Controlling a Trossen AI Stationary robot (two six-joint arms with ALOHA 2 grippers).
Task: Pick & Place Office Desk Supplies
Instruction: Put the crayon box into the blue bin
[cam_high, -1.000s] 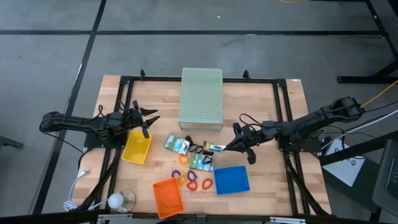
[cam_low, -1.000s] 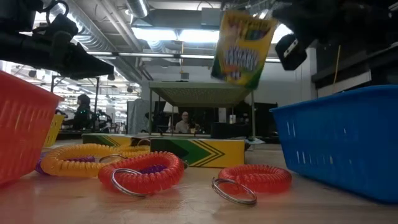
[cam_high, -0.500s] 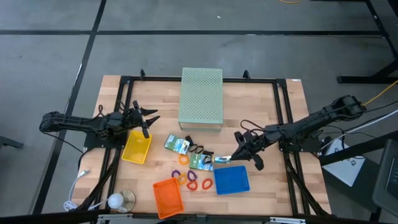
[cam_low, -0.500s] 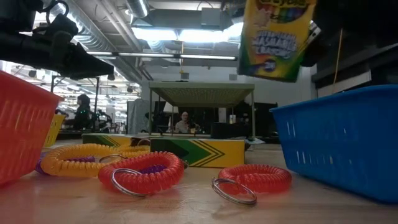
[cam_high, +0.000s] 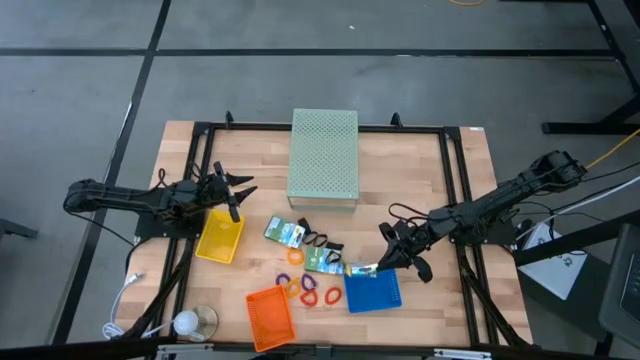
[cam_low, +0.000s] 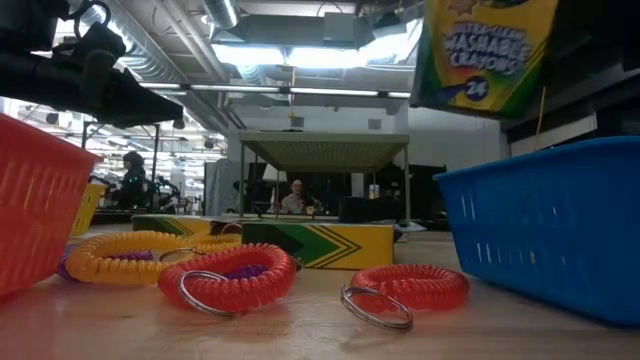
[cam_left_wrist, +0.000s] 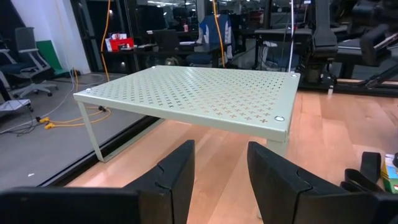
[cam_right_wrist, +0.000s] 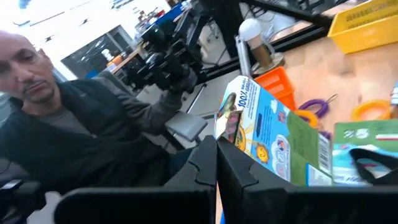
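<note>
Placing was the step in hand — your right gripper held a crayon packet clamped over the blue tray. Next you needed to lower and release; your left gripper waited part open.

Robotics lab: other robot arms, office chairs, exposed ceiling ducts.

A wooden bench fills the frame's middle. A pale green perforated stand sits at upper centre. A yellow tray lies left of centre, an orange tray at lower centre, a blue tray just right of it. A bulb-like lamp sits at lower left.
</note>
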